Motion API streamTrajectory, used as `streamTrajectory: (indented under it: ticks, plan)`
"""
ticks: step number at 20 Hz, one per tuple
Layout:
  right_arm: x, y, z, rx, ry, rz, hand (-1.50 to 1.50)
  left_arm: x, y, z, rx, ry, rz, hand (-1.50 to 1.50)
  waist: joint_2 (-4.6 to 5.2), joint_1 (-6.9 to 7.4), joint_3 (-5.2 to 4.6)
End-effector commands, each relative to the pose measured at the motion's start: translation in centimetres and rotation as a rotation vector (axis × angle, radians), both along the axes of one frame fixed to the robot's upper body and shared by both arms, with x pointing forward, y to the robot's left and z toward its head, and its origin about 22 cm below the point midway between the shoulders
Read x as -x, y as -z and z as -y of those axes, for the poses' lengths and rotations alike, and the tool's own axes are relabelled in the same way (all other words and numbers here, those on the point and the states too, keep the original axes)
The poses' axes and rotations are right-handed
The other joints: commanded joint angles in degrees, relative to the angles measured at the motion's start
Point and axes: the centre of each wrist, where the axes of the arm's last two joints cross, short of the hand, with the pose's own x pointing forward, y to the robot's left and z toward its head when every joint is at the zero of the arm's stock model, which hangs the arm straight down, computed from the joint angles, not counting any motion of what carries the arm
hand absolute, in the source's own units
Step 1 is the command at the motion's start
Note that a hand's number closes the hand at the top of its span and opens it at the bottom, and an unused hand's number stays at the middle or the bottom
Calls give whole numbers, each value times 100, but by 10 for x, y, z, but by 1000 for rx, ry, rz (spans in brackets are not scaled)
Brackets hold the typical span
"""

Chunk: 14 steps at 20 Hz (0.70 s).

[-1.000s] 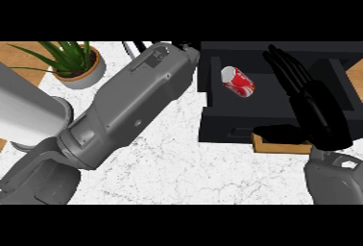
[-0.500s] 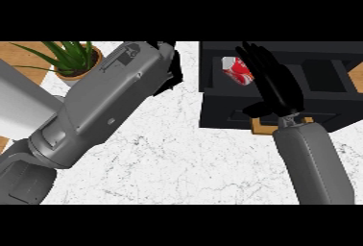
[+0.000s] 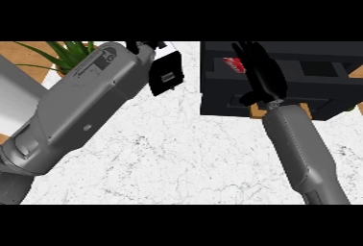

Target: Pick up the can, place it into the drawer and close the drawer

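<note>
Pushing the drawer shut with the can (image 3: 232, 64) inside, my right hand (image 3: 261, 77) now hides most of it, fingers straight; only finishing the closing remains.

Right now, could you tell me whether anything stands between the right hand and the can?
The drawer's front panel does. The right hand is at the black drawer's front, pushing it closed, with the red can behind the panel inside the drawer and mostly hidden.
</note>
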Motion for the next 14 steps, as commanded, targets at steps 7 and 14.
streamTrajectory:
  ticks: [7, 14]
  plan:
    - [-24, 24, 8, 11, 82, 42, -150, 12, -1, -22, 4, 7, 11, -150, 110, 113, 57]
    - [-41, 7, 12, 6, 126, 114, -150, 15, -18, -39, -3, 14, 28, -150, 159, 209, 60]
